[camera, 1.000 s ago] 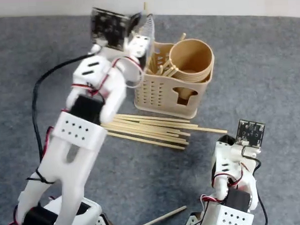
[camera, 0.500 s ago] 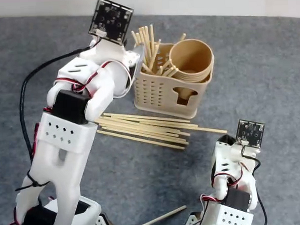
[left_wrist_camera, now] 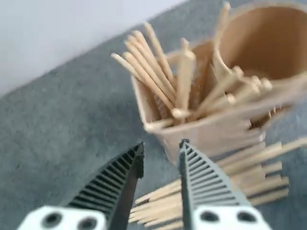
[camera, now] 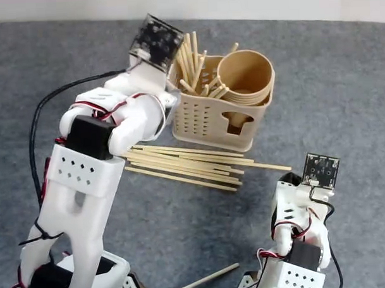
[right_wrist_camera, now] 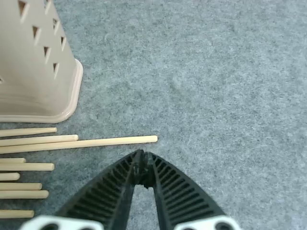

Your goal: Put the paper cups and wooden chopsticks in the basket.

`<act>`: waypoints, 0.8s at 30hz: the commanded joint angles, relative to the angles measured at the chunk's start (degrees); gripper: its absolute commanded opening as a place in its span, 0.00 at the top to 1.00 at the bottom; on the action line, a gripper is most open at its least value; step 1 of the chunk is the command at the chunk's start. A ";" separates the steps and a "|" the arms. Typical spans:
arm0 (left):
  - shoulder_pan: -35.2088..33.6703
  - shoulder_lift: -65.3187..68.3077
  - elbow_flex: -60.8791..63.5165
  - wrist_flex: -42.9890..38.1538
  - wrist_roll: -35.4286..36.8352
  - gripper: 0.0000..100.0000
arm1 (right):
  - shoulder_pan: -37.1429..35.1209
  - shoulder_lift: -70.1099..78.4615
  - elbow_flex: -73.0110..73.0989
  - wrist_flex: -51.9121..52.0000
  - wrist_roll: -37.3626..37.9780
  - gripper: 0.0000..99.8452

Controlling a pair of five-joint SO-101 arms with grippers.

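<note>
A beige basket [camera: 214, 121] stands at the back of the grey mat, holding stacked paper cups [camera: 245, 72] and a bunch of wooden chopsticks [camera: 189, 59] that stick up at its left end. More chopsticks [camera: 187, 164] lie in a loose row on the mat in front of it. My left gripper [left_wrist_camera: 160, 153] is open and empty, just left of the basket [left_wrist_camera: 211, 132] and above the lying chopsticks [left_wrist_camera: 225, 184]. My right gripper [right_wrist_camera: 142, 165] is shut and empty, low over the mat near the tip of one long chopstick [right_wrist_camera: 96, 142].
One stray chopstick [camera: 203, 281] lies at the front edge between the two arm bases. A black cable [camera: 43, 133] loops off the left arm. Open mat stretches to the right of the basket [right_wrist_camera: 36, 72] and on the far left.
My left gripper let go of a bunch of chopsticks, which now stand in the basket. It has since drawn back and tipped down beside the basket. The right arm kept still.
</note>
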 commanded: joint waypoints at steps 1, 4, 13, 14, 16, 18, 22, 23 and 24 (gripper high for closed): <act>4.00 -0.04 -2.33 5.89 -9.41 0.90 | 0.48 -0.66 5.93 -1.27 -0.18 1.00; 6.20 0.04 -2.33 9.67 -11.96 0.90 | 0.48 -0.66 5.93 -1.27 -0.18 1.00; 8.48 0.13 15.96 2.55 -22.24 0.90 | 0.48 -0.66 5.93 -1.27 -0.18 1.00; 8.66 0.13 18.68 1.14 -24.18 0.90 | 0.48 -0.66 5.93 -1.27 -0.18 1.00; 9.01 0.13 23.43 -0.97 -27.43 0.90 | 0.48 -0.66 5.93 -1.27 -0.18 1.00; 9.10 0.22 27.56 -3.16 -29.89 0.90 | 0.48 -0.66 5.93 -1.27 -0.18 1.00; 9.01 1.98 33.80 -9.93 -30.95 0.90 | 0.48 -0.66 5.93 -1.27 -0.18 1.00; 9.01 3.74 34.24 -10.90 -30.95 0.90 | 0.48 -0.66 5.93 -1.27 -0.18 1.00; 9.01 6.11 34.24 -11.52 -30.95 0.90 | 0.48 -0.66 5.93 -1.27 -0.18 1.00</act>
